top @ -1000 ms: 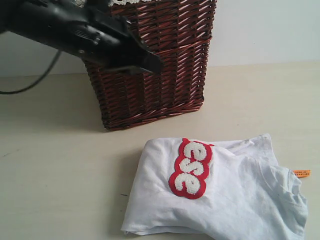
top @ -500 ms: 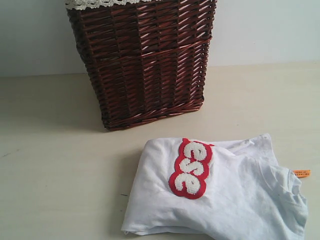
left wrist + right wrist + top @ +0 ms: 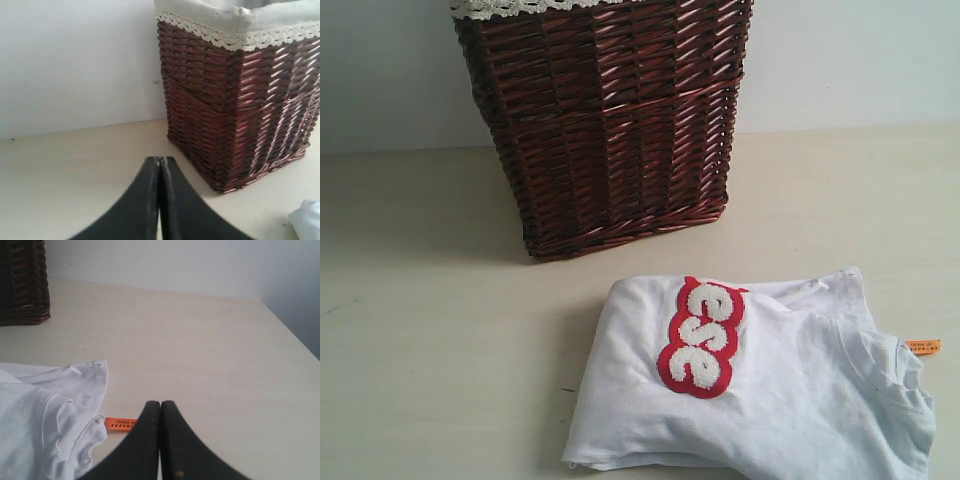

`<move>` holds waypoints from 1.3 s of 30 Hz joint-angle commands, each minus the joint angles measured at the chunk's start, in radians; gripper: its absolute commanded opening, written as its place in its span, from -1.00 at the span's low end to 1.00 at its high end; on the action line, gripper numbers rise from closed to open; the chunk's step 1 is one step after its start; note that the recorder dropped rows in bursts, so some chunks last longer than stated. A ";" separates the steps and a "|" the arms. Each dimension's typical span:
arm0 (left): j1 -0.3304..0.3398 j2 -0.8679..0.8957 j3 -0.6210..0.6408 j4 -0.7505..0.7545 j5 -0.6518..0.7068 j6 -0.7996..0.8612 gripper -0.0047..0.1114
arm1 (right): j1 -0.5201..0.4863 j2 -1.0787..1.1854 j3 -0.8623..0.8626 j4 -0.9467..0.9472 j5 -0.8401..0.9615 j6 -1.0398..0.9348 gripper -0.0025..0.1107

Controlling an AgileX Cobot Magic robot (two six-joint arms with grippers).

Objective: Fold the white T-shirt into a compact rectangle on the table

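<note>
The white T-shirt lies on the table as a loose, rumpled bundle, doubled over itself, with nothing holding it. The right gripper hangs above the table, its two black fingers pressed together and empty. The shirt's collar and small orange tag lie just ahead of its tips and a little to one side, close but not touched. The left gripper is likewise closed on nothing. The basket stands ahead of it, and only a sliver of the shirt shows off to its side, well apart from its tips.

The shirt looks like thin, soft cotton: light, limp, and likely to sag and drag its layers along if lifted by one point. The fuzzy white letters on the red patch make a thicker spot that will probably resist a crease. The best holds, I judge, are the doubled lower edge and the shoulder near the collar, pinched through all layers, one gripper at each end.

The table is smooth, pale and matte, so cloth should slide on it easily. The basket is stiff, dark red-brown wicker, boxy, with a cloth liner edged in lace.
</note>
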 commanded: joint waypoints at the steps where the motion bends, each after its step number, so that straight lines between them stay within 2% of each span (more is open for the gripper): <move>1: 0.003 -0.009 0.010 0.040 0.039 -0.096 -0.92 | 0.001 0.000 0.005 -0.001 -0.003 -0.008 -0.96; 2: 0.010 -0.011 0.036 0.107 0.026 -0.262 -0.92 | 0.001 0.000 0.005 -0.001 -0.003 -0.008 -0.96; 5: 0.066 -0.067 0.162 0.107 0.033 -0.454 -0.92 | 0.001 0.000 0.005 -0.001 -0.003 -0.008 -0.96; 8: 0.111 -0.215 0.332 0.097 -0.082 -0.461 -0.92 | 0.001 0.000 0.005 -0.001 -0.003 -0.008 -0.96; 10: 0.111 -0.339 0.414 0.097 -0.172 -0.434 -0.92 | 0.001 0.000 0.005 -0.001 -0.003 -0.008 -0.96; 12: 0.106 -0.414 0.483 0.101 -0.215 -0.341 -0.92 | 0.001 0.000 0.005 -0.001 -0.003 -0.008 -0.96; 14: 0.070 -0.456 0.540 0.101 -0.228 -0.281 -0.92 | 0.001 0.000 0.005 -0.001 -0.003 -0.008 -0.96; 17: 0.009 -0.474 0.553 0.107 -0.218 -0.275 -0.92 | 0.001 0.000 0.005 -0.001 -0.003 -0.008 -0.96; 20: -0.024 -0.474 0.553 0.161 -0.194 -0.247 -0.92 | 0.001 0.000 0.005 -0.001 -0.003 -0.008 -0.96; 27: -0.029 -0.474 0.553 0.108 -0.130 -0.208 -0.92 | 0.001 0.000 0.005 -0.001 -0.003 -0.008 -0.96; 33: -0.029 -0.474 0.553 0.055 -0.181 -0.205 -0.92 | 0.001 0.000 0.005 -0.001 -0.003 -0.008 -0.96; 35: -0.029 -0.474 0.553 0.130 -0.177 -0.260 -0.92 | 0.001 0.000 0.005 -0.001 -0.003 -0.008 -0.96; 37: -0.029 -0.474 0.553 0.298 -0.120 -0.435 -0.92 | 0.001 0.000 0.005 -0.001 -0.003 -0.008 -0.96; 39: -0.029 -0.474 0.553 0.388 -0.107 -0.552 -0.92 | 0.001 0.000 0.005 -0.001 -0.003 -0.008 -0.96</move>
